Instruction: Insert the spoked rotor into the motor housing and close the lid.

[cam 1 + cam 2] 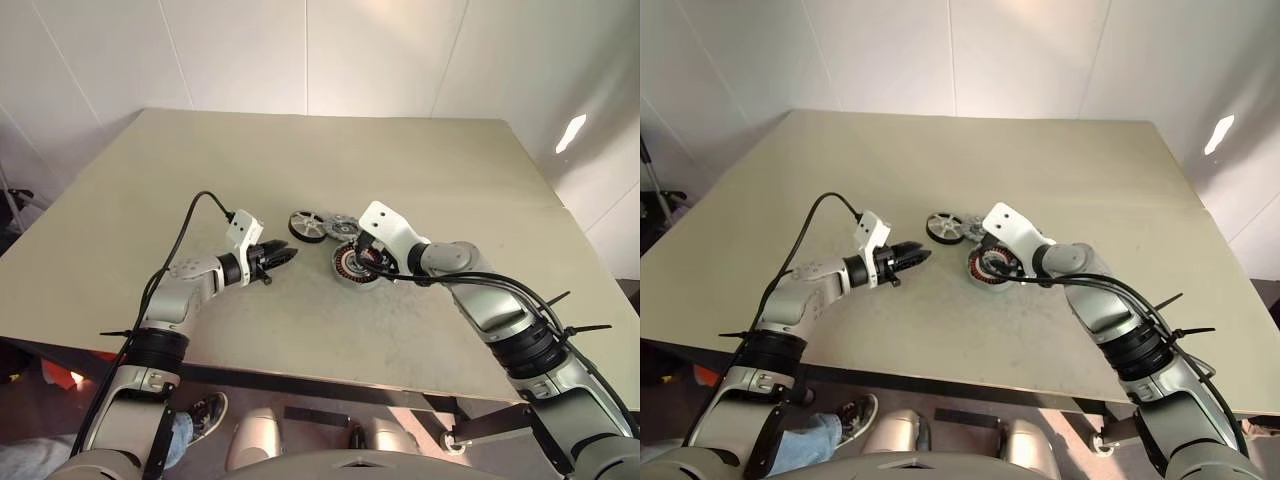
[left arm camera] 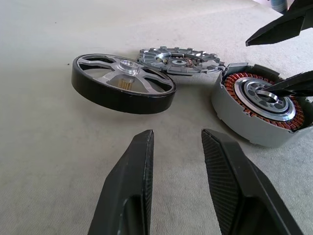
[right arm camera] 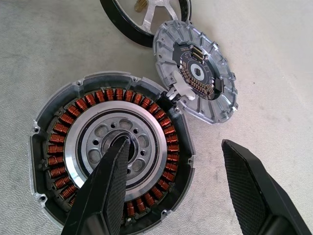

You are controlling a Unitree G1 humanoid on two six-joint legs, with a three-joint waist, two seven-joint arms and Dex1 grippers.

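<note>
Here, all three parts lie close together near the middle of the worktop (image 1: 420,170).

Rotor: the rotor (image 1: 307,225), black rim and silver spokes, is leftmost of the three, flat on the worktop. The left wrist view shows its raised hub and something brass-coloured under the spokes; the head views do not.

Lid: the lid (image 3: 195,71) lies just right of the rotor, its edge against the housing's far rim. The right wrist view shows its ribbed face with a dark circuit ring around the central hole; in the head views it is just a grey disc.

Housing: the housing (image 3: 110,159) sits nearest of the three, open side up, copper windings ringing a pale centre with small holes. It holds no rotor and is uncovered.

Left fingers: the left gripper (image 1: 915,256) hovers left of the parts, pointing right toward them. The left wrist view shows a narrow gap between its fingers (image 2: 129,188), with nothing in it.

Right fingers: the right gripper (image 3: 171,188) is over the housing, spread wide. The right wrist view shows one finger over the pale centre, the other outside the rim over bare worktop; the head views hide this behind the wrist.
</note>
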